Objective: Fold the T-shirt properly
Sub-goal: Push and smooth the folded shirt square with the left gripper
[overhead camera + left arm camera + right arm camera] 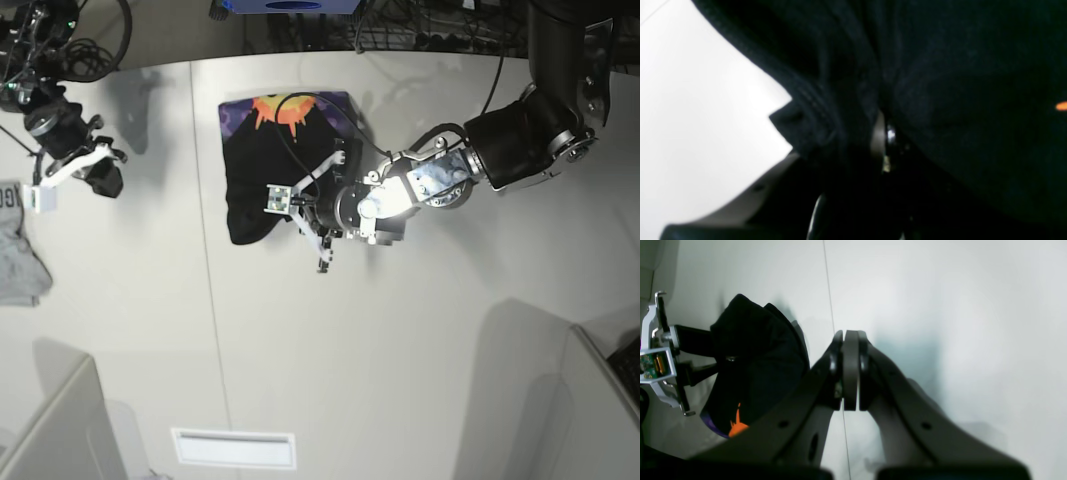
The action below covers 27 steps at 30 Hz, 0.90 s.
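The black T-shirt (275,150) lies folded on the white table, with its purple print and orange sun graphic (283,108) at the far edge. My left gripper (305,202) is at the shirt's near right corner and shut on a bunch of the black cloth. In the left wrist view the cloth (957,100) fills most of the frame, and its stitched hem (800,120) lies across the gripper (836,146). My right gripper (850,340) is shut and empty over bare table, far left of the shirt (753,356); it also shows in the base view (100,178).
A small light-grey garment (18,250) lies at the table's left edge. A table seam (210,300) runs front to back left of the shirt. Cables and a blue object (290,6) sit beyond the far edge. Grey panels stand at the front corners.
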Tool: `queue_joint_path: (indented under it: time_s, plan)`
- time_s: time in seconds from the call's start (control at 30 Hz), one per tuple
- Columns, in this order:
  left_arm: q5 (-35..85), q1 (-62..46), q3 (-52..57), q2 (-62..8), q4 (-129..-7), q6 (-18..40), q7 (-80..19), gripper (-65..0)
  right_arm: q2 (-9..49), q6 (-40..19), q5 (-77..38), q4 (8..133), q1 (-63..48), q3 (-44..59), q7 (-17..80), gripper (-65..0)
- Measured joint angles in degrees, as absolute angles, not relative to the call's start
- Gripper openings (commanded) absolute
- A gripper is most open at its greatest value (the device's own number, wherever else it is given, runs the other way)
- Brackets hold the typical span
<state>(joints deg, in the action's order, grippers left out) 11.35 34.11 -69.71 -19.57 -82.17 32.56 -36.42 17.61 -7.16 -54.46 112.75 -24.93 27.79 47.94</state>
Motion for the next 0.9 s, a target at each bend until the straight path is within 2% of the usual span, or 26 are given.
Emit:
queue_joint_path:
  time_s: [0.17, 0.77, 0.9]
  plan:
    - [10.7, 34.8, -69.4, -19.4, -82.3, 39.2, -36.8, -65.0, 17.6, -7.2, -54.4, 112.7, -24.8, 27.8, 48.0, -65.0]
    - [10.8, 35.1, -68.1, -19.2, -82.2, 39.6, -37.3, -65.0, 17.5, -7.2, -54.5, 110.0, -23.4, 27.6, 47.7, -65.0]
    - [10.9, 35.2, -65.0, -19.2, -82.2, 40.0, -42.4, -65.0, 17.4, -7.2, -54.4, 109.8, -23.0, 27.5, 48.0, -65.0]
